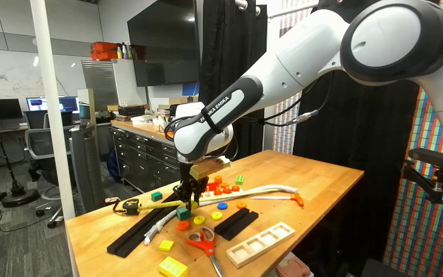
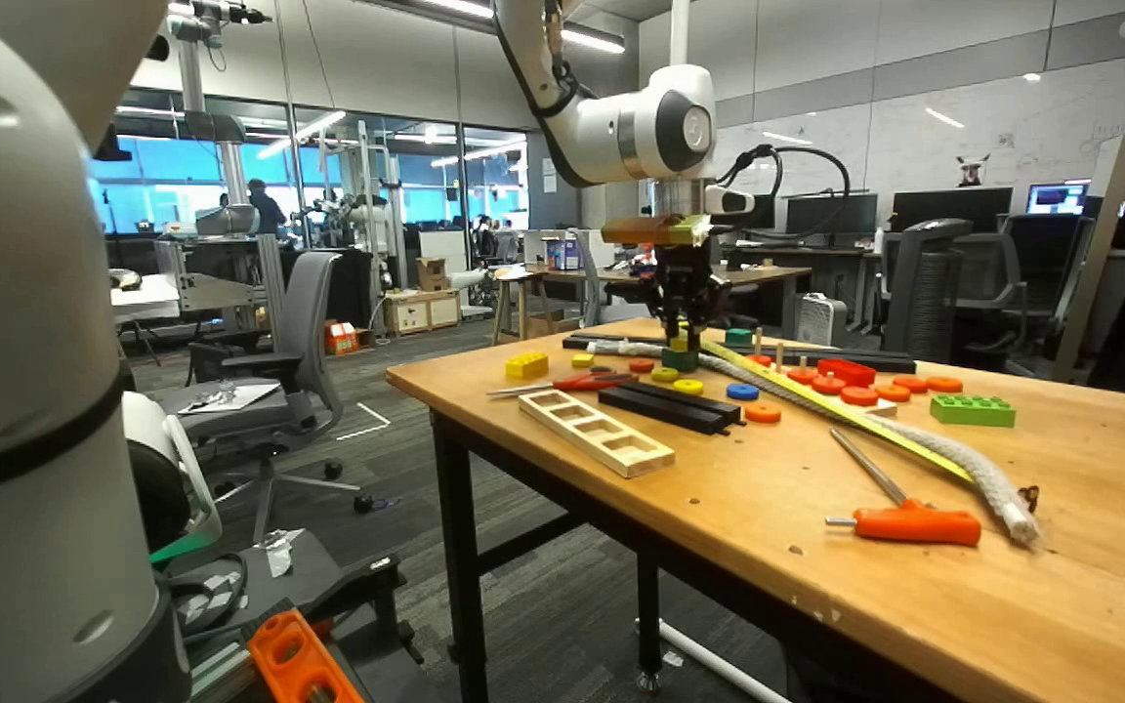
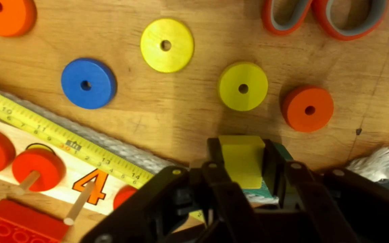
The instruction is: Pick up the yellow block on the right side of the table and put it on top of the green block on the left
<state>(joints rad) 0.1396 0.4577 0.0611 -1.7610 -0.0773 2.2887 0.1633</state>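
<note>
The yellow block [image 3: 242,162] is pinched in the gripper [image 3: 241,145], directly above the dark green block [image 2: 680,361]; whether the two touch cannot be told. Nearby, a yellow disc [image 3: 243,98] and an orange disc [image 3: 307,119] lie on the table [image 3: 194,111].

1. Upper block [image 3: 242,162] sits in gripper [image 3: 242,152], just over lower block [image 2: 680,361]; contact unclear.
2. Loose disc [image 1: 183,226] lies before lower block in an exterior view.
3. Scissors [image 1: 207,246] left of tray [image 1: 265,249], same view.
4. Rope [image 3: 83,129] runs alongside tape blade [image 3: 62,137].
5. Discs [image 3: 42,167] on pegs [image 3: 29,181].
</note>
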